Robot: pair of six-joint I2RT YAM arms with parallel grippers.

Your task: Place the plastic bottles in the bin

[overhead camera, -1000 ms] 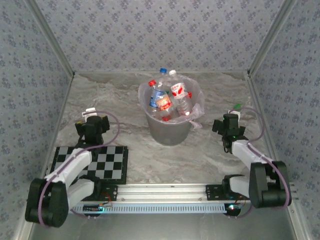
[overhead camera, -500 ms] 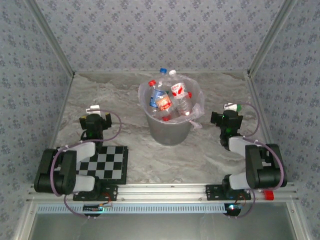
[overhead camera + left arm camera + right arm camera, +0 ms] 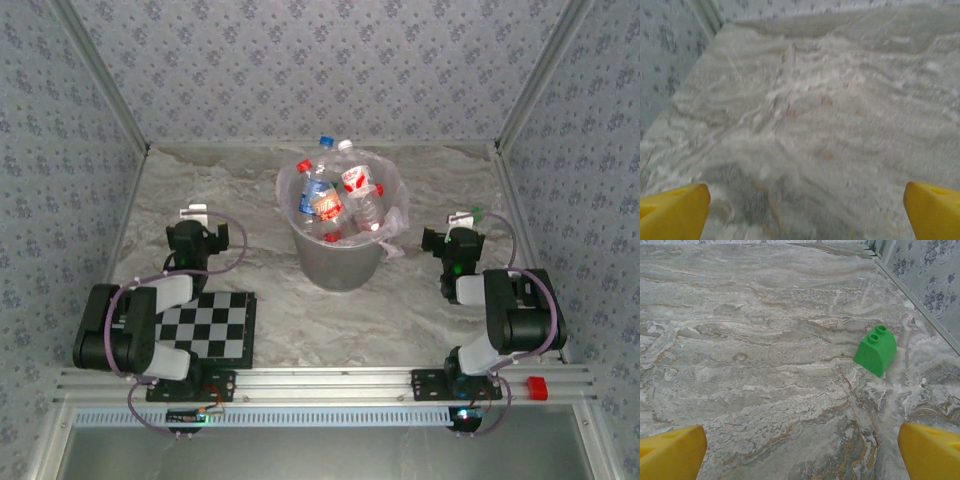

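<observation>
Several plastic bottles (image 3: 322, 200) with red and blue labels lie heaped in the bin (image 3: 340, 262), a grey bucket lined with a crinkly bag, at the table's middle. A blue-capped and a white-capped bottle stick up at its far rim. My left gripper (image 3: 193, 214) hovers left of the bin and my right gripper (image 3: 462, 218) hovers right of it, both well apart from it. In the left wrist view the left gripper (image 3: 805, 215) is open over bare marble. In the right wrist view the right gripper (image 3: 802, 452) is open too, with nothing between its yellow fingertips (image 3: 670, 452).
A green block (image 3: 875, 350) sits on the marble just ahead and right of the right gripper, near the right wall, also visible from above (image 3: 477, 212). A checkerboard (image 3: 205, 325) lies at front left. A red block (image 3: 537, 388) rests on the front rail.
Both arms have reached out from their bases, their elbows rising. The grippers have shifted slightly toward the far side and stayed open. The bottles and bin have not moved.
</observation>
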